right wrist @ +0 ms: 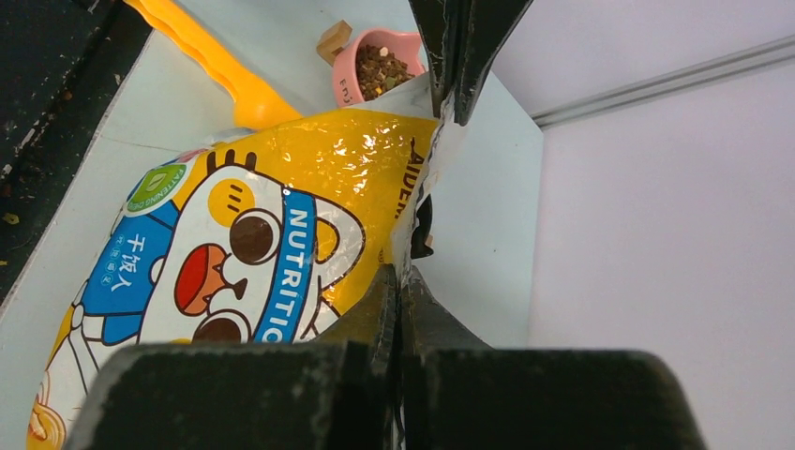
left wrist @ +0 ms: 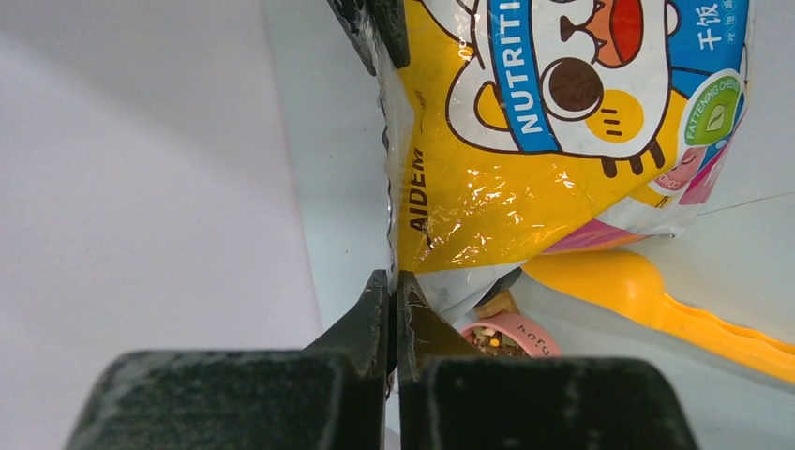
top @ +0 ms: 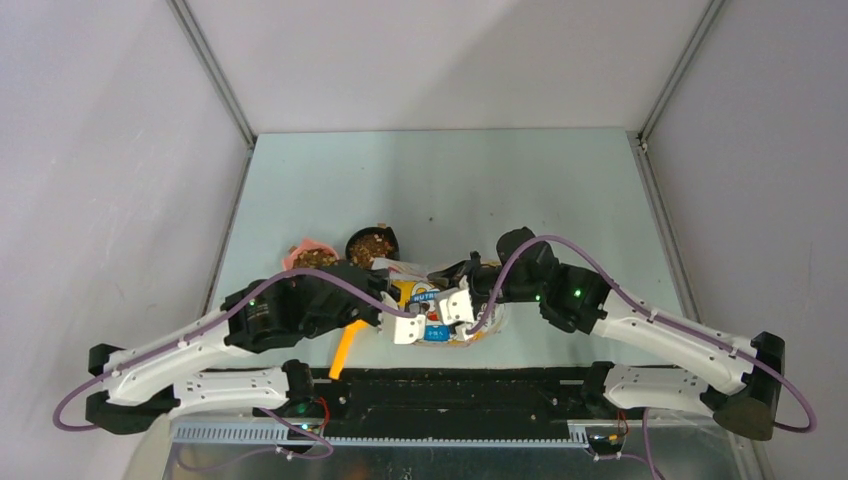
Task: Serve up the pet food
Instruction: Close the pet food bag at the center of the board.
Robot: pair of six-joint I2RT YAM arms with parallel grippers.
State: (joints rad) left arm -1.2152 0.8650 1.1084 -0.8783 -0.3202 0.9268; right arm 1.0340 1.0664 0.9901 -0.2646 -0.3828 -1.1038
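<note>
Pet food (top: 315, 258) is heaped in a pink bowl (right wrist: 345, 75) and a black bowl (top: 392, 243) left of the bench's middle. Just beside them, the cat-printed bag (left wrist: 525, 187) is pinched along one edge by the left gripper (left wrist: 394, 281) and the right gripper (right wrist: 400, 278), both clamped tight. A yellow scoop (top: 345, 350) is seen toward the near edge.

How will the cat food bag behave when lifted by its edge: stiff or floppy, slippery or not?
Probably floppy: the bag looks creased near where the left gripper pinches its edge. Likely slippery too: its surface shines with reflections. It may sag between that and the right gripper, which holds the same edge.
</note>
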